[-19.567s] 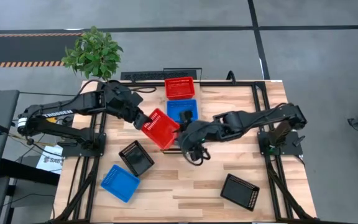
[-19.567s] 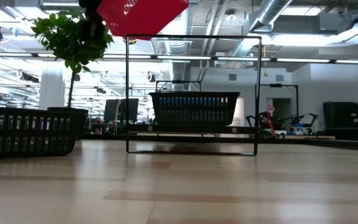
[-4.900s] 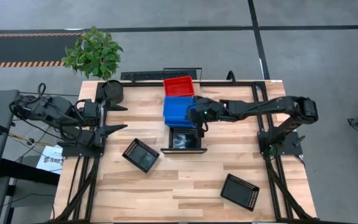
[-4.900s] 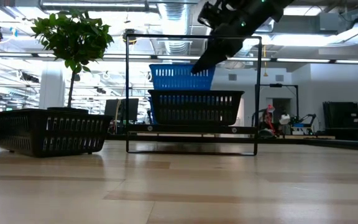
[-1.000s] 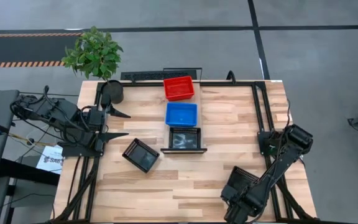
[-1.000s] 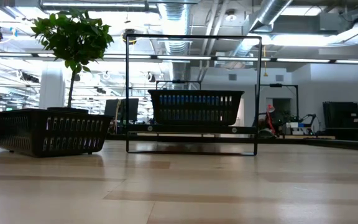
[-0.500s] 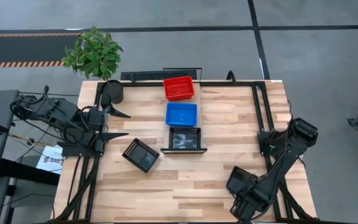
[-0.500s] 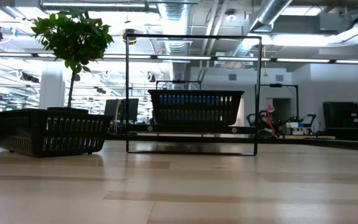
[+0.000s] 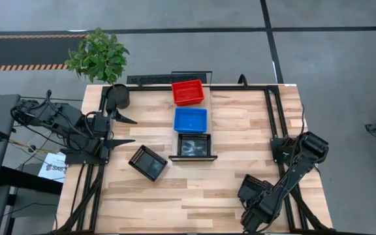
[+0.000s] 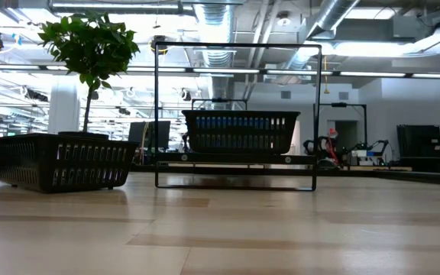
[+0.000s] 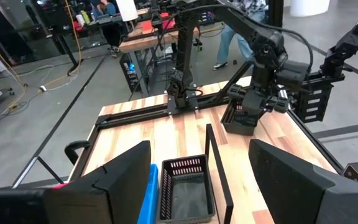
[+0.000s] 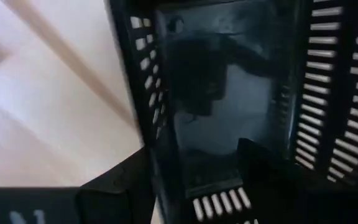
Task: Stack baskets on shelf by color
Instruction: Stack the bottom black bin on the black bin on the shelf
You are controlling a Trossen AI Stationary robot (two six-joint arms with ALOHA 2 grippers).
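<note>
**Right Arm Positioned for Black Basket Pickup**

**Current state.** The shelf (image 9: 192,156) runs from the far table edge to about the table's centre. Along it sit three basket positions: red (image 9: 188,92) at the far end, blue (image 9: 190,119) in the middle, and a black basket (image 9: 193,144) at the near end. Two black baskets remain off the shelf: one (image 9: 147,162) lies on the tabletop just left of the shelf's near end, and another (image 9: 252,188) sits near the front right corner.

**Right gripper.** The right gripper (image 9: 252,210) is low over the front-right black basket. In the right wrist view its fingers (image 12: 120,186) stand apart, straddling one basket wall (image 12: 151,118), with one finger inside the basket. No grip is made yet.

**Left gripper.** The left gripper (image 11: 197,180) waits at the table's left edge, jaws wide and empty, facing the shelf.

**Step in hand.** Judged from the layout, the red and blue stacks are placed; the black stack is incomplete. The step in hand is acquisition of the front-right black basket.

**Next move.** Close the fingers on the straddled wall, lift clear of the tabletop, carry to the shelf's near end, and nest the basket squarely into the black one there. A skewed grip risks a tilted basket that fails to nest.
</note>
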